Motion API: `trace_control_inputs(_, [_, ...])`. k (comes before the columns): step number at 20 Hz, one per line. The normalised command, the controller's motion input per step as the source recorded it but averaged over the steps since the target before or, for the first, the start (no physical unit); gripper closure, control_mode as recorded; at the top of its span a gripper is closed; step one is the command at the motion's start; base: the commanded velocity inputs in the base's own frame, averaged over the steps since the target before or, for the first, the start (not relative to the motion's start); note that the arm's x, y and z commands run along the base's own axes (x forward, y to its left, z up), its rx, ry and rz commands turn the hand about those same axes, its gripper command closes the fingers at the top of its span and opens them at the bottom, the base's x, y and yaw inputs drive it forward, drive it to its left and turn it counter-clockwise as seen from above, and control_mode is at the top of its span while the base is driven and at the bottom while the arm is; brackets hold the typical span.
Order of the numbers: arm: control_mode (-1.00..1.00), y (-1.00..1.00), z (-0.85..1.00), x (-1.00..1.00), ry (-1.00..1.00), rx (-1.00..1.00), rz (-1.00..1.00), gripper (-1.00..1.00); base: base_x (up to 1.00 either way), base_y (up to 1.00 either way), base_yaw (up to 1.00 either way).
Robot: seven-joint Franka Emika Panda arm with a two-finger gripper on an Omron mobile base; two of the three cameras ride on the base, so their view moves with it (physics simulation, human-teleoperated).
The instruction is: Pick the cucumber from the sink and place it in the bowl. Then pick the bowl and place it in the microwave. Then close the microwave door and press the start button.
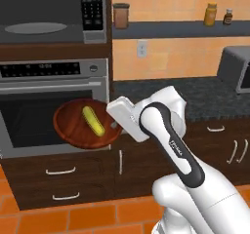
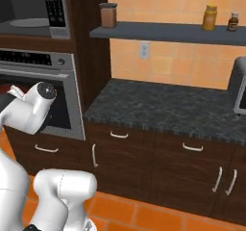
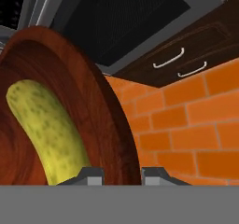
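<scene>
Cucumber inside bowl, rim pinched in hand.

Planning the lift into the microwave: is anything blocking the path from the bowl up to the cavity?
Nothing visible does. The bowl, holding the cucumber and gripped at its rim by the pincer, hangs before the wall oven; the microwave cavity above shows open.

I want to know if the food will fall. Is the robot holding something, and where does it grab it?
Yes. The gripper is shut on the rim of the wide reddish-brown wooden bowl, at its right edge in the left base view. The yellow-green cucumber lies inside.
</scene>
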Motion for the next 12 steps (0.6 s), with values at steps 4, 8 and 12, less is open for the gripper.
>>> trace_control_inputs(4, [1.00, 0.00, 0.00, 0.00, 0.00, 0.00, 0.00, 1.00, 0.75, 0.84, -0.11])
trace_control_inputs(8, [1.00, 0.00, 0.00, 0.00, 0.00, 0.00, 0.00, 1.00, 0.53, 0.80, -0.11])
trace_control_inputs(12, [1.00, 0.00, 0.00, 0.00, 0.00, 0.00, 0.00, 1.00, 0.25, 0.71, -0.18])
